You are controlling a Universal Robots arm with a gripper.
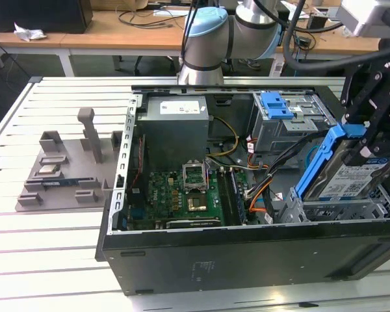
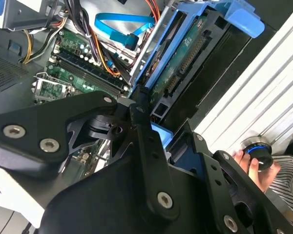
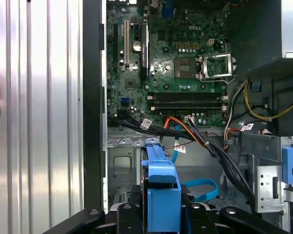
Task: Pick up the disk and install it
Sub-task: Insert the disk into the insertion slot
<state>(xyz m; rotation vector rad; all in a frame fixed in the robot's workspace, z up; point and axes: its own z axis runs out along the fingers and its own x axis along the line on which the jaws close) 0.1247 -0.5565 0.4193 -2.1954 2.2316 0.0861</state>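
Tool (image 1: 370, 140) clamped on the disk (image 1: 351, 172), tilted over the case's (image 1: 247, 260) bay, its fingertips partly hidden.

disk (image 1: 351, 174) tilted above case (image 1: 247, 257) bay

Disk (image 1: 359, 177) silver, white-and-blue label, blue bracket; motherboard (image 1: 182, 195) green; case (image 1: 247, 260) black; cables (image 3: 185, 124) orange.
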